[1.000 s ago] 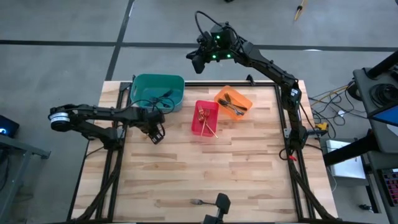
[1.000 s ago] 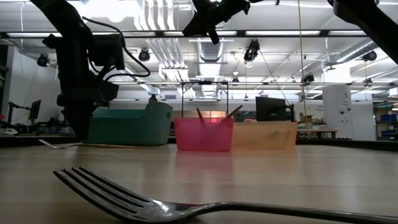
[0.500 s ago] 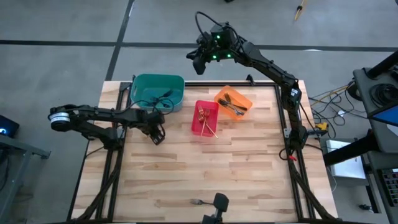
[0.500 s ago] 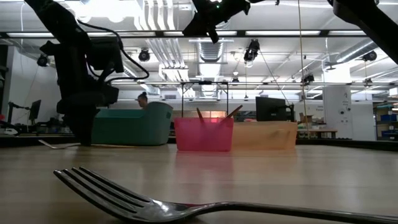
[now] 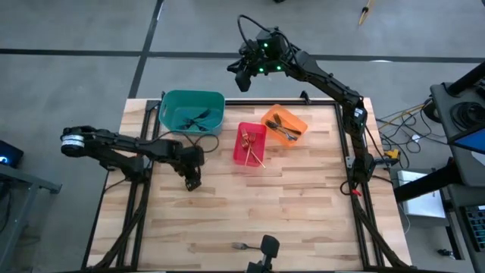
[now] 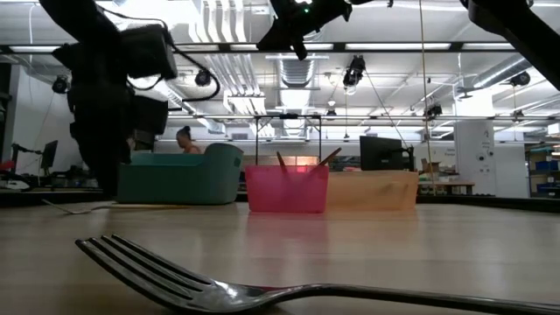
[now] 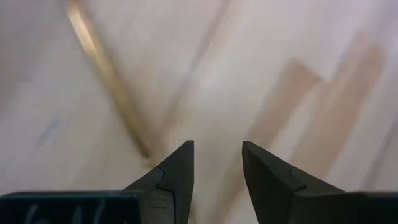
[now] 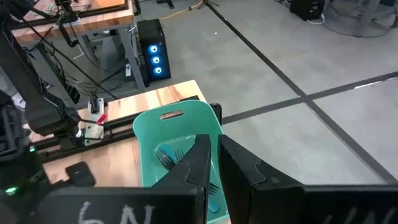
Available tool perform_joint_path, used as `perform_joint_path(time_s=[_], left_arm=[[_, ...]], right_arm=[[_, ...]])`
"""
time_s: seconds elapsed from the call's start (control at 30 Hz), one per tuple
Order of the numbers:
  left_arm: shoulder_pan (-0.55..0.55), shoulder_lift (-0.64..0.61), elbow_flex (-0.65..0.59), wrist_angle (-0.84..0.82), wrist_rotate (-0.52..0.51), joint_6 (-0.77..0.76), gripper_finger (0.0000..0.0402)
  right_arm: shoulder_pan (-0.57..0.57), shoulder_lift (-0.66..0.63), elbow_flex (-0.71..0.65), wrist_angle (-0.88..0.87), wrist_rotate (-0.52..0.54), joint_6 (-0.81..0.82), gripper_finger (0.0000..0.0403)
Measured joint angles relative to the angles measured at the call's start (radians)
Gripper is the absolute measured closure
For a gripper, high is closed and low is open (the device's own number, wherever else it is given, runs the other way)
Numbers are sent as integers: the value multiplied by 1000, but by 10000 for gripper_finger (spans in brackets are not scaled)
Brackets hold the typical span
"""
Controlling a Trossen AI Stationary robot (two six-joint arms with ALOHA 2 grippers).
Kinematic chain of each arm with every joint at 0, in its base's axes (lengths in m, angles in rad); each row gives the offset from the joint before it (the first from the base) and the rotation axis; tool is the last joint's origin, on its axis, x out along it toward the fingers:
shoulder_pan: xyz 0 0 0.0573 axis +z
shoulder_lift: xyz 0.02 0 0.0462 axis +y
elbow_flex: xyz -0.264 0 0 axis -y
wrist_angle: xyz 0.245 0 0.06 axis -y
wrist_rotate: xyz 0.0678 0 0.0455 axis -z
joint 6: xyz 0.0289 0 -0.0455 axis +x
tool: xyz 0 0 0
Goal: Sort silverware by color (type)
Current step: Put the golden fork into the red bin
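The wooden bench stood on a grey concrete floor; the low view looked into a big workshop with ceiling ducts, strip lights and a person far behind the bins.

Left to right: the left claw hung low over bare bench in front of the teal bin, fingers apart by a narrow gap in the left wrist view, holding nothing. A blurred gold strip lay on the wood just ahead of it; what it was could not be told.

The teal bin held teal-handled forks. Beside it the red bin held gold forks. The orange bin next to that held plain silver forks. One silver fork lay alone at the bench's near edge, close to the low camera.

The right claw hovered high beyond the far edge of the bench, above the teal bin in its wrist view, fingers nearly together, empty.
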State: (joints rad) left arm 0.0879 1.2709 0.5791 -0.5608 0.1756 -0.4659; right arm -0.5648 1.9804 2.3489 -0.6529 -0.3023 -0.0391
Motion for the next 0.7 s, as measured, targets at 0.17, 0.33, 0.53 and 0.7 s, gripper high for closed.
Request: perform_joint_path(time_s=[0.17, 0.33, 0.53, 0.7], left_arm=[[-51, 0, 47, 2, -7, -66, 286], [-55, -1, 78, -1, -65, -125, 286], [-33, -2, 96, -20, -120, -229, 286], [-33, -2, 94, -26, -105, -236, 286]], right_arm=[[0, 0, 0, -2, 0, -18, 381], [-4, -2, 0, -6, 0, -32, 381], [-12, -12, 0, -44, 0, -59, 381], [-21, -13, 0, -115, 0, -82, 381]])
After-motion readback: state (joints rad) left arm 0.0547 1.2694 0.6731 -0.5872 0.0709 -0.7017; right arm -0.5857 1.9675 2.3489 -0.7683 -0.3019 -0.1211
